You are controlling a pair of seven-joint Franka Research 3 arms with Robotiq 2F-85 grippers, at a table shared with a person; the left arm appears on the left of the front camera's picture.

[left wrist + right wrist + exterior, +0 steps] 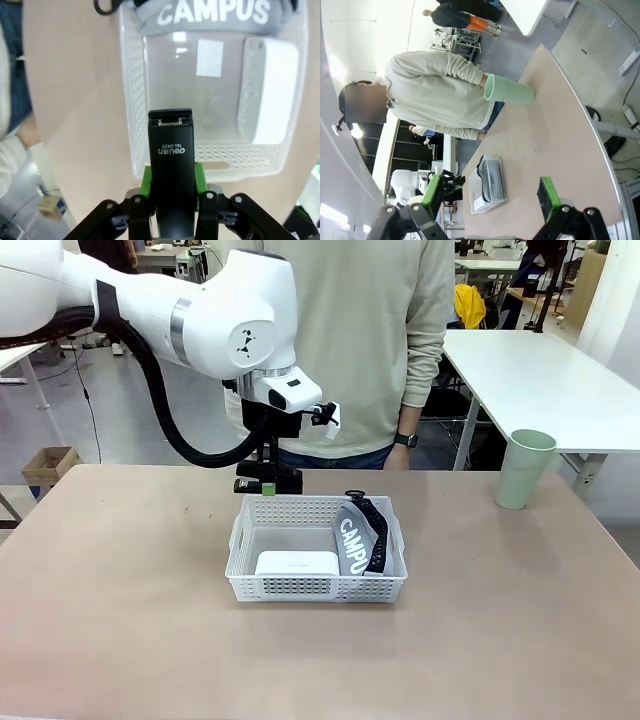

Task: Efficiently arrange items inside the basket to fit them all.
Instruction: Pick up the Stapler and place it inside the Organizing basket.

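One boxy blk stapler (171, 165) gripped in left pincer (172, 181), near lattice basket (131, 90).

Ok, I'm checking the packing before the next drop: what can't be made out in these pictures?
- Left wrist view: the stapler's rear end is hidden inside the left claw.
- Left wrist view: the pouch is cut off by the top edge.
- Front view: the device's lower part sits behind the basket's near wall.
- Right wrist view: the basket's contents are too small to tell.
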